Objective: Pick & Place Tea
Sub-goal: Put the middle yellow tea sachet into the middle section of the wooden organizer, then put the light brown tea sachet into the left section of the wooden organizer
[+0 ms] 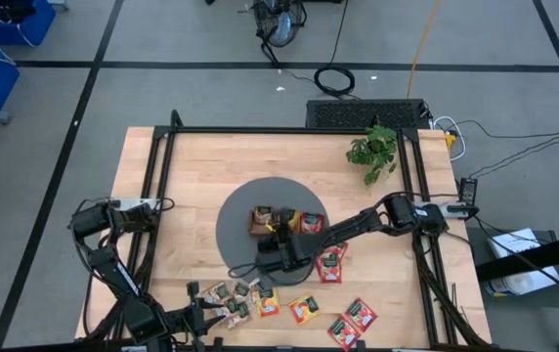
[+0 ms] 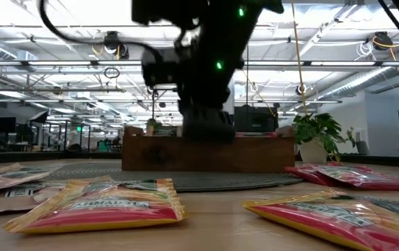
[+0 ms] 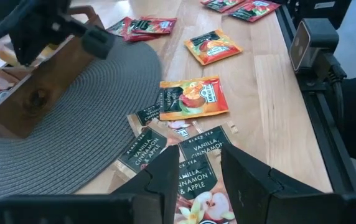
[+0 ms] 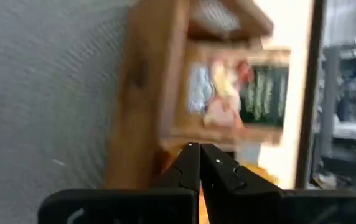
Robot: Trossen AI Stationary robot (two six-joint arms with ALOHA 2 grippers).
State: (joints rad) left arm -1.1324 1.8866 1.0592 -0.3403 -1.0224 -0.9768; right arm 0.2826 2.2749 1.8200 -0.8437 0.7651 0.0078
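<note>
The left gripper (image 3: 196,177) is being held low over the near edge of the table, its fingers parted and empty, with a vanilla, cinnamon and apple sachet (image 3: 198,167) lying directly beneath and between them, its long axis running along the line of the fingers. This arm is judged the nearer to the loose beige sachets (image 1: 229,298). An orange sachet (image 3: 193,96) is lying just beyond, overlapping its neighbours, so a clean single pick may be hampered. The right gripper (image 4: 199,163) is being held with fingers pressed together, empty as far as can be seen, at the wooden tray (image 1: 276,221) on the round grey mat (image 1: 238,217), where some sachets are lying already. Red sachets (image 1: 353,321) are lying well apart toward the right.
</note>
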